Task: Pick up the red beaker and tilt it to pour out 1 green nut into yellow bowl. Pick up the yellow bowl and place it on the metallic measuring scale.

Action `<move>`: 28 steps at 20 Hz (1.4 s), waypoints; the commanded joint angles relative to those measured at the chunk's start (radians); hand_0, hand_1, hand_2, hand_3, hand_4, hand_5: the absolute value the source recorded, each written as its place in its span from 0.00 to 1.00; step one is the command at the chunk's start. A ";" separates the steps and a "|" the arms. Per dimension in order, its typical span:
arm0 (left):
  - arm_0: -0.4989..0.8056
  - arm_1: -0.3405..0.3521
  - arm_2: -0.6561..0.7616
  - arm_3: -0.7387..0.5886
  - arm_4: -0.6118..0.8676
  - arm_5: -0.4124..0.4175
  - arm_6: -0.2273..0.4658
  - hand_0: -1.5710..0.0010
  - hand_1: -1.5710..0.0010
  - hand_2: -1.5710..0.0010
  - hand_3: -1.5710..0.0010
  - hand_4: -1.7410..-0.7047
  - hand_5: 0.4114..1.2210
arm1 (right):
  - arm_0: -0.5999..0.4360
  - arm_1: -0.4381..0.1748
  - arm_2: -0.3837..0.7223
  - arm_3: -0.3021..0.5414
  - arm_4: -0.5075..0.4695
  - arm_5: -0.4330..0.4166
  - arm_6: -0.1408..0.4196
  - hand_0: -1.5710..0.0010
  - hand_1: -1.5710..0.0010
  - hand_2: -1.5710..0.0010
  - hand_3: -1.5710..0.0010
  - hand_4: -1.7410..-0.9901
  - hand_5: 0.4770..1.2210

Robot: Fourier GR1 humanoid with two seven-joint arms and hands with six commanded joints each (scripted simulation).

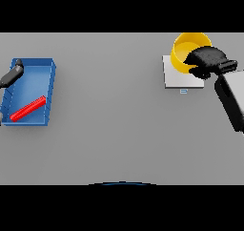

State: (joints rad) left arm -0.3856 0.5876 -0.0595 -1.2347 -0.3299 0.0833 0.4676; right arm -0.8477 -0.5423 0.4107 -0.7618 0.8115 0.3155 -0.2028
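yellow bowl (183, 51) upright held over scale (176, 79) | right hand (206, 60) gripping rim

Blue tray (49, 80) on the grey worktop (114, 125)

The tray sits at the worktop's left side, a shallow open box with raised walls, set at a slight tilt. A red bar (27, 109) lies slantwise on its floor, toward the tray's near left corner.

A plain grey table (109, 130) fills the whole view — flat, evenly lit, with no strong shadows.
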 commanded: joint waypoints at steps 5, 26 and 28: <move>0.004 -0.012 -0.004 0.005 -0.004 0.011 -0.005 1.00 1.00 1.00 1.00 0.98 0.33 | -0.001 0.026 -0.006 0.078 -0.003 -0.029 -0.025 0.00 0.00 0.13 0.15 0.00 1.00; -0.013 -0.008 -0.006 0.029 -0.008 0.005 -0.011 1.00 1.00 1.00 1.00 0.98 0.31 | -0.017 0.038 0.018 0.139 0.017 -0.038 -0.108 0.93 0.94 0.92 0.79 0.27 0.46; -0.026 -0.016 -0.008 0.038 -0.014 0.013 -0.004 1.00 1.00 1.00 1.00 0.98 0.31 | -0.023 0.043 0.014 0.140 0.014 -0.028 -0.089 0.96 0.96 0.95 0.83 0.29 0.43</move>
State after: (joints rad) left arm -0.4120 0.5716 -0.0677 -1.1964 -0.3437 0.0964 0.4637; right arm -0.8711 -0.4996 0.4247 -0.6220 0.8257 0.2870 -0.2918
